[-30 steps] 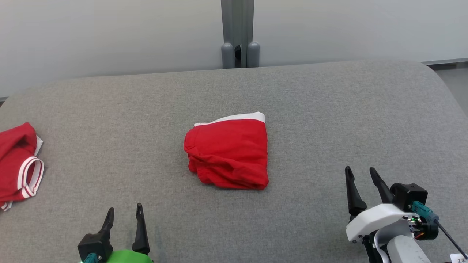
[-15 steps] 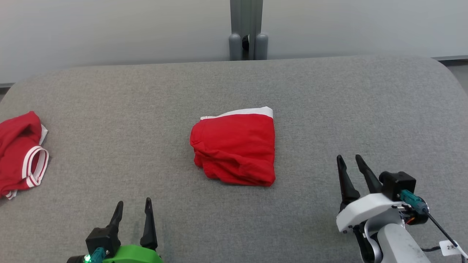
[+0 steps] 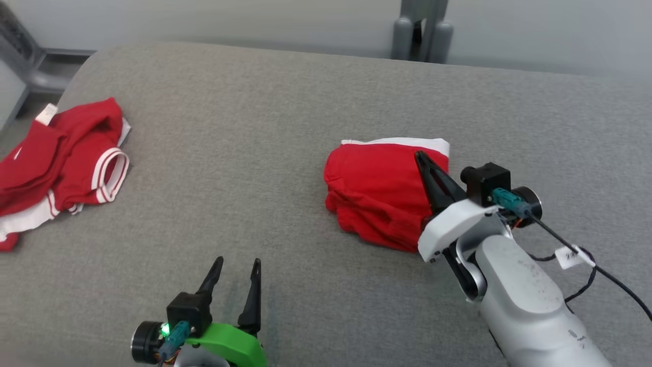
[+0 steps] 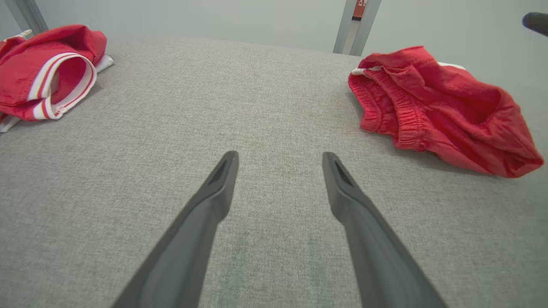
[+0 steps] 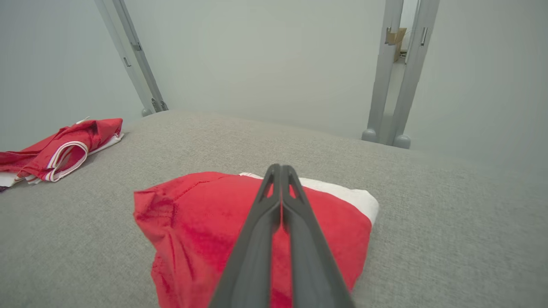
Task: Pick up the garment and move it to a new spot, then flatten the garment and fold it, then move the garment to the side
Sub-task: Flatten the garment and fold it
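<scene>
Head view: the folded red garment (image 3: pixel 377 199), with a white band along its far edge, lies on the grey counter (image 3: pixel 254 127) a little right of the middle. The right hand (image 3: pixel 420 155) reaches over its right part with both fingers pressed together; no cloth shows between them, and I cannot tell whether the tips touch the fabric. The left hand (image 3: pixel 237 265) sits near the front edge of the counter, well apart from the garment, its fingers spread and holding nothing. A second red garment (image 3: pixel 66 148) with white striped trim lies crumpled at the counter's far left.

Left wrist view: the left hand (image 4: pixel 278 156) is open wide above bare counter (image 4: pixel 257 107). The folded red garment (image 4: pixel 436 98) lies to the upper right, the second red garment (image 4: pixel 38 72) to the upper left.

Right wrist view: the right hand (image 5: pixel 280 167) is closed tight, its fingers running over the folded red garment (image 5: pixel 201 214). The second red garment (image 5: pixel 55 145) lies far left on the counter (image 5: pixel 449 214).
</scene>
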Robot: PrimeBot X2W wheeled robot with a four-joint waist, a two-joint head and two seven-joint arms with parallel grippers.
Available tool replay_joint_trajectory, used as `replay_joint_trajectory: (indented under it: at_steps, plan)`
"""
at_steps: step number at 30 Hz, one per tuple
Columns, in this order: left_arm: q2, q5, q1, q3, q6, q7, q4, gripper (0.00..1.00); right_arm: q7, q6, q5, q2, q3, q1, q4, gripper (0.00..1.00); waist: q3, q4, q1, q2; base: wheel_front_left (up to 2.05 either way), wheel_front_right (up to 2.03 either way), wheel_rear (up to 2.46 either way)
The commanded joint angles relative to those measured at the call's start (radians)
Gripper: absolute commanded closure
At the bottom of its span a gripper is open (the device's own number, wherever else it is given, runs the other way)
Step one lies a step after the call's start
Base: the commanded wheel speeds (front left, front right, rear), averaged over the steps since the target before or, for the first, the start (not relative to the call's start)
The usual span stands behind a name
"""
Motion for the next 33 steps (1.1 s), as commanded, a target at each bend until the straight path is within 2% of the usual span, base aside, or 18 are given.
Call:
replay_joint_trajectory:
  at_steps: [1, 9, 15, 25, 31, 33]
  plan:
    - [0.004, 0.002, -0.027, -0.016, -0.007, 0.001, 0.004, 0.00, 0.000, 0.000, 0.007, -0.006, 0.003, -0.030, 0.023, 1.00, 0.059, 0.108, 0.0000, 0.0000, 0.00, 0.00, 0.00]
    - [0.003, -0.040, -0.031, -0.063, 0.002, 0.001, 0.009, 0.00, 0.000, 0.000, 0.014, -0.006, 0.092, -0.097, 0.147, 1.00, 0.092, 0.205, 0.0000, 0.0000, 0.00, 0.00, 0.00]
    - [0.003, -0.056, -0.035, -0.059, 0.005, 0.001, -0.002, 0.00, 0.000, 0.000, 0.053, -0.006, 0.197, -0.088, 0.146, 1.00, 0.115, 0.223, 0.0000, 0.0000, 0.00, 0.00, 0.00]
    - [0.003, -0.071, -0.044, -0.071, 0.007, 0.001, -0.013, 0.00, 0.000, 0.000, 0.134, -0.005, 0.295, -0.057, 0.233, 1.00, 0.116, 0.216, 0.0000, 0.0000, 0.00, 0.00, 0.00]
    - [0.003, -0.052, -0.038, -0.043, 0.011, 0.001, -0.022, 0.00, 0.000, 0.000, 0.235, -0.004, 0.404, -0.046, 0.178, 1.00, 0.090, 0.175, 0.0000, 0.0000, 0.00, 0.00, 0.00]
    - [0.003, -0.045, -0.027, -0.029, 0.006, 0.001, -0.024, 0.00, 0.000, 0.000, 0.292, -0.002, 0.481, -0.033, 0.122, 1.00, 0.070, 0.150, 0.0000, 0.0000, 0.00, 0.00, 0.00]
